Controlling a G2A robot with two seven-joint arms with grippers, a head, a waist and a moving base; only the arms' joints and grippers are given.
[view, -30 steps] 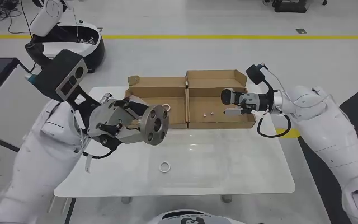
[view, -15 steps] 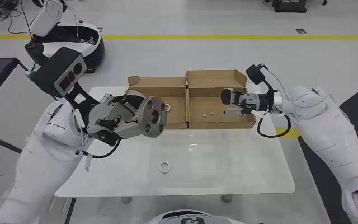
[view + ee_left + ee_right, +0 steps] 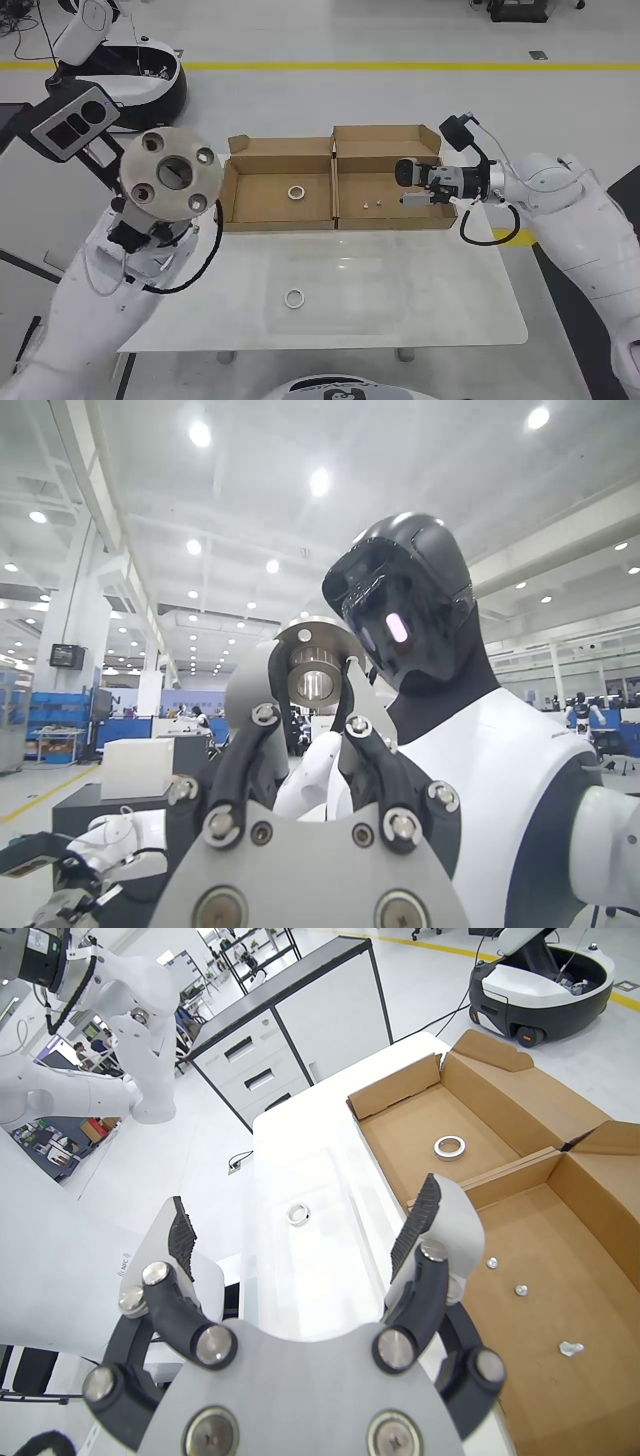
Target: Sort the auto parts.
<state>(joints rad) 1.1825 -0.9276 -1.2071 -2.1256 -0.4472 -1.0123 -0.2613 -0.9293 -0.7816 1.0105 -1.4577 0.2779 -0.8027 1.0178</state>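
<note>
My left gripper is shut on the stem of a large round metal hub. It holds the hub high over the table's left edge, holed flange face up. My right gripper hangs open and empty over the right cardboard box, seen again as the right gripper in its own wrist view. Small metal parts lie on that box's floor. The left cardboard box holds a metal ring. Another ring lies on the white table near the front.
The two boxes stand side by side at the table's back edge, flaps open. A black-and-white mobile base stands on the floor behind the left corner. A white drawer cabinet stands beside the table's left end.
My left arm has swung the hub away from the left box's front, out to the left and upward, turning its flange face up. The right arm has kept still.
</note>
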